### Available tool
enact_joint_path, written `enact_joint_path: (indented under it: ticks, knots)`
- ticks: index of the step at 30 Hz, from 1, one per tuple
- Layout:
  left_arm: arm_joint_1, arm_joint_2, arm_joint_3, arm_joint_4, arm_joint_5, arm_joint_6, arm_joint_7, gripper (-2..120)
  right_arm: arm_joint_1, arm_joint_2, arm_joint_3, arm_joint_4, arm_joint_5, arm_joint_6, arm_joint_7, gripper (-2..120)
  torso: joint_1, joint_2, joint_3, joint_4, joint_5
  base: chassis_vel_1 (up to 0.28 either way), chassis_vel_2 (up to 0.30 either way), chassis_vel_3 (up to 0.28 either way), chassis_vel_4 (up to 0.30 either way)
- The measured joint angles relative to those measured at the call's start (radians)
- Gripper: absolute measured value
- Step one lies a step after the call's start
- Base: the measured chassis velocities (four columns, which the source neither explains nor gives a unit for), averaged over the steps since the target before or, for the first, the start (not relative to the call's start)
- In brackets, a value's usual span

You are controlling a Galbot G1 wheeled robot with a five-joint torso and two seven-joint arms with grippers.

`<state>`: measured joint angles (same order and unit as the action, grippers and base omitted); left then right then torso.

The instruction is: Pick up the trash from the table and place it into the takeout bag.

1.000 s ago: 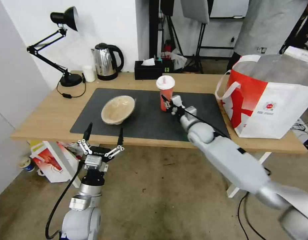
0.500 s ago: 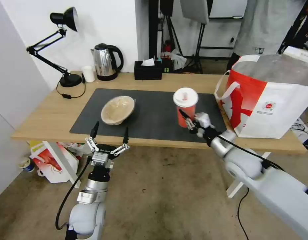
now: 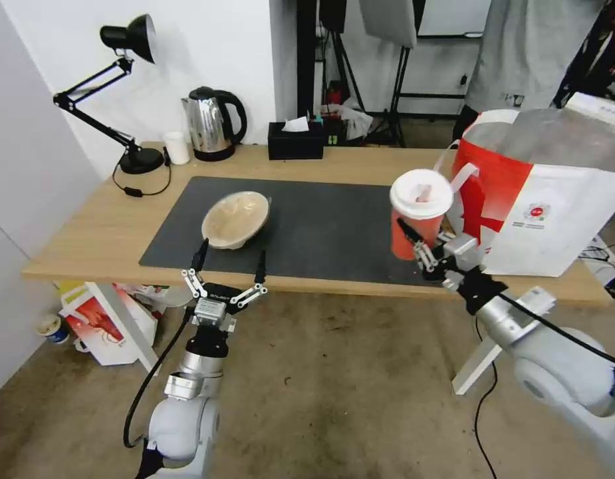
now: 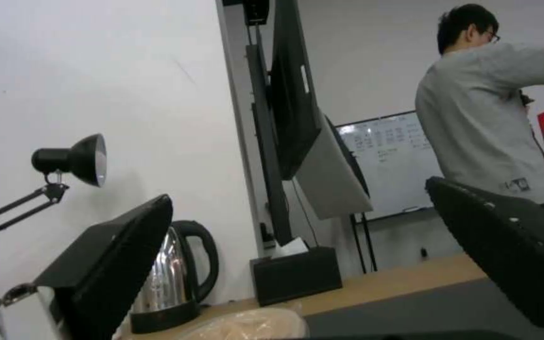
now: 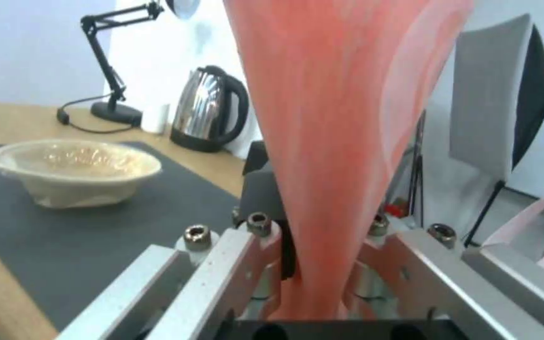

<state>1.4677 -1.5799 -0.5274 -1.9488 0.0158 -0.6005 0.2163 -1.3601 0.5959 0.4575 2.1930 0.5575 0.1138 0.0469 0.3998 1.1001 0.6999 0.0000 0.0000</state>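
Note:
My right gripper [image 3: 423, 249] is shut on the tall red cup [image 3: 417, 216] with a white lid, holding it in the air over the table's front right part, just left of the takeout bag [image 3: 540, 199]. Close up, the red cup [image 5: 341, 123] stands between the right fingers [image 5: 222, 264]. The shallow beige bowl [image 3: 235, 218] lies on the dark mat [image 3: 320, 226], and shows as the bowl [image 5: 73, 170] in the right wrist view. My left gripper [image 3: 229, 263] hangs open in front of the table's front edge, near that bowl. Its black fingers [image 4: 108, 264] stand wide apart.
At the back of the table [image 3: 88, 233] stand a black desk lamp [image 3: 127, 93], a steel kettle [image 3: 211, 123], a small white cup [image 3: 177, 146] and a black tissue box [image 3: 295, 140]. A smaller red-and-white bag [image 3: 98, 319] lies on the floor under the table's left end.
My right gripper has lifted the red cup off the mat and carried it right, toward the takeout bag. My left gripper has crept forward toward the table edge.

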Motion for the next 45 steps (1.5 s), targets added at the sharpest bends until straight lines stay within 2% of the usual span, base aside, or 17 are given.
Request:
enact_joint_path:
  ticks: [7,19,23,30,34,41,42,43,45]
  knots:
    - [-0.001,0.009,-0.001,0.000,-0.012,-0.001,0.000,100,0.045,-0.025,0.014,0.012,0.029,-0.011,0.005,6,0.000,0.000,0.000,0.0000,0.0001,0.000,0.000,0.000,0.000]
    - [0.003,0.007,-0.001,-0.001,-0.015,-0.006,0.001,100,0.094,-0.167,0.170,-0.007,0.189,-0.043,0.010,6,0.000,0.000,0.000,0.0000,0.0001,0.000,0.000,0.000,0.000]
    - [0.005,0.003,0.003,-0.005,-0.013,-0.006,0.002,100,0.103,-0.224,0.232,-0.048,0.254,-0.044,0.010,6,0.000,0.000,0.000,-0.0001,0.0001,0.000,0.000,0.000,0.000]
    - [0.009,-0.007,0.015,-0.006,-0.002,-0.006,0.005,100,0.144,-0.281,0.264,-0.141,0.306,-0.045,0.006,6,0.000,0.000,0.000,-0.0001,0.0002,0.000,0.000,0.000,0.000]
    - [0.010,-0.008,0.018,-0.006,0.003,-0.007,0.007,100,0.183,-0.305,0.259,-0.189,0.321,-0.045,0.004,6,0.000,0.000,0.000,-0.0002,0.0001,0.000,0.000,0.000,0.000]
    - [0.009,-0.007,0.020,-0.007,0.005,-0.007,0.010,100,0.349,-0.322,0.156,-0.286,0.325,-0.047,-0.001,6,0.000,0.000,0.000,0.0000,0.0000,0.000,0.000,0.000,0.000]
    - [0.007,-0.008,0.021,-0.007,0.005,-0.007,0.010,100,0.389,-0.321,0.123,-0.309,0.325,-0.050,-0.003,6,0.000,0.000,0.000,0.0000,0.0000,0.000,0.000,0.000,0.000]
    - [0.006,-0.008,0.023,-0.006,0.005,-0.007,0.012,100,0.482,-0.305,0.026,-0.352,0.314,-0.054,-0.006,6,0.000,0.000,0.000,-0.0001,0.0000,0.000,0.000,0.000,0.000]
    - [0.006,-0.008,0.023,-0.006,0.005,-0.007,0.013,100,0.498,-0.301,0.006,-0.361,0.309,-0.056,-0.006,6,0.000,0.000,0.000,0.0000,0.0001,0.000,0.000,0.000,0.000]
